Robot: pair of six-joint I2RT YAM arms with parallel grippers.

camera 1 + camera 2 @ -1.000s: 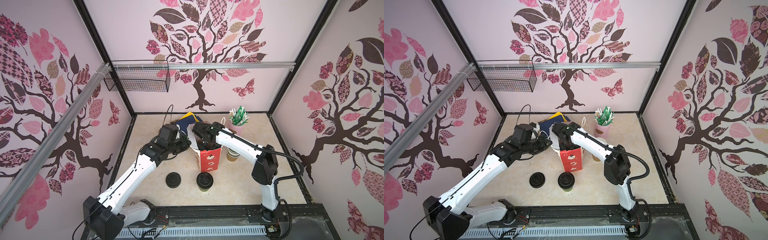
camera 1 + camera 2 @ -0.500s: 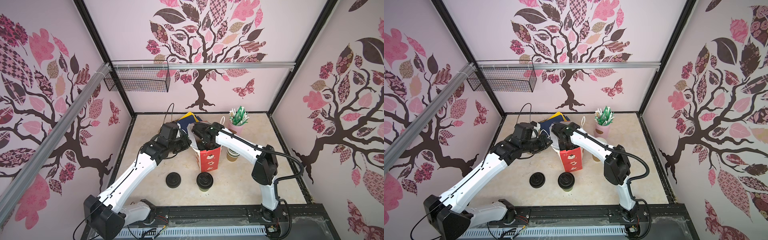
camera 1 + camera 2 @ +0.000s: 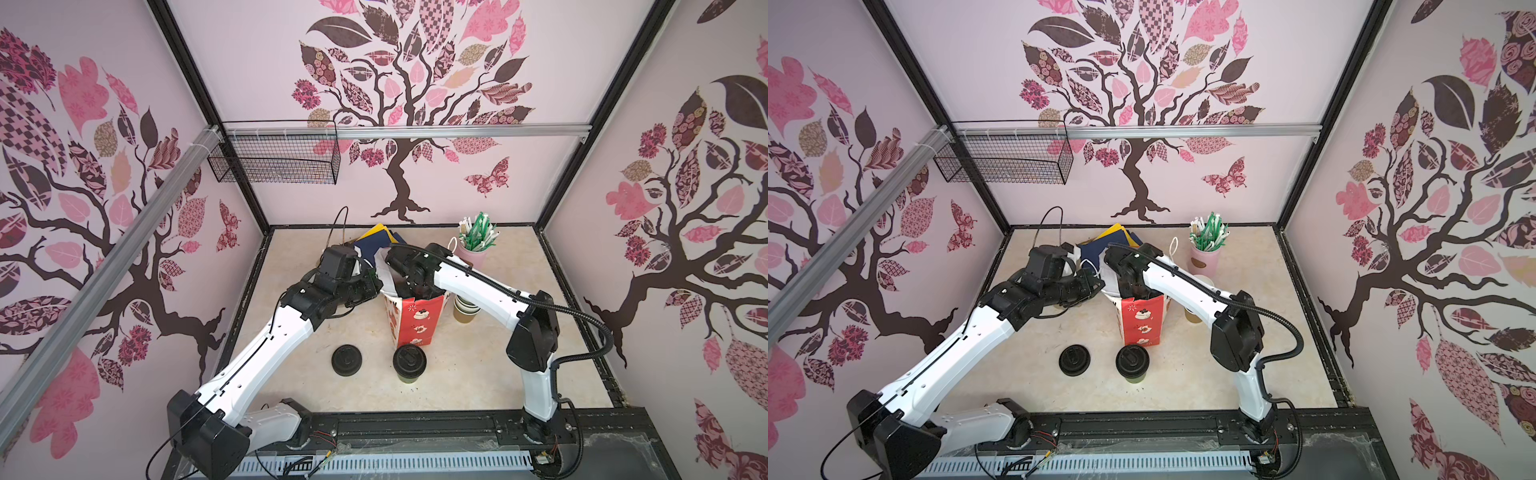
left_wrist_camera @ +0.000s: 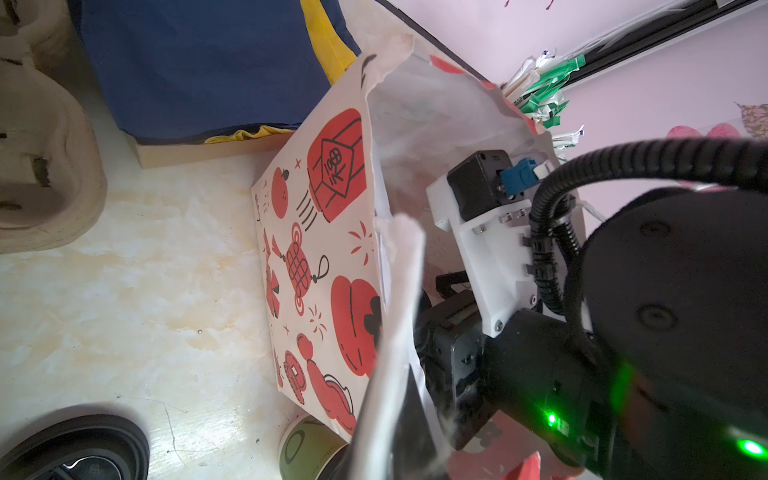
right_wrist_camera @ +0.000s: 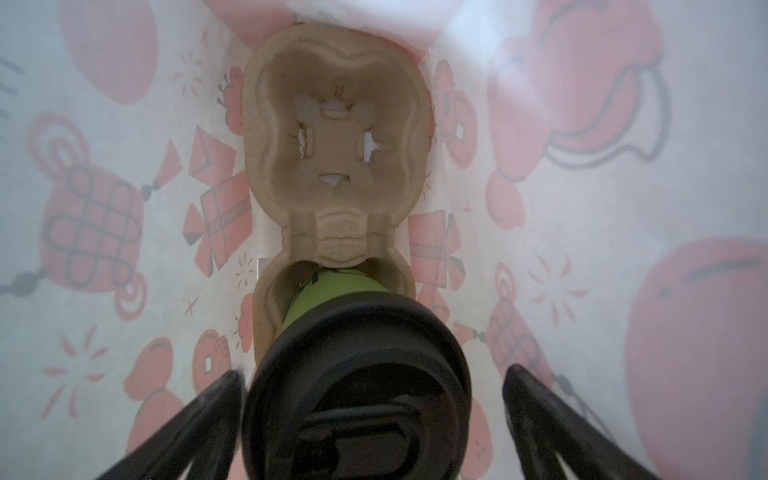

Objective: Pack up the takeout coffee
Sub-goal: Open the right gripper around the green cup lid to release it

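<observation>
Paper bag (image 4: 320, 249): a character on its red lantern print; unreadable

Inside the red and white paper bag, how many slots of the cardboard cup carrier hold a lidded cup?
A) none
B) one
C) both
B: in the right wrist view one lidded cup sits in one slot of the carrier inside the bag, and the other slot is empty; the right gripper stands open around the lid.

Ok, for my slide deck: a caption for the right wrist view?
Inside the paper bag, the open right gripper straddles a lidded coffee cup seated in a pulp carrier.
</observation>
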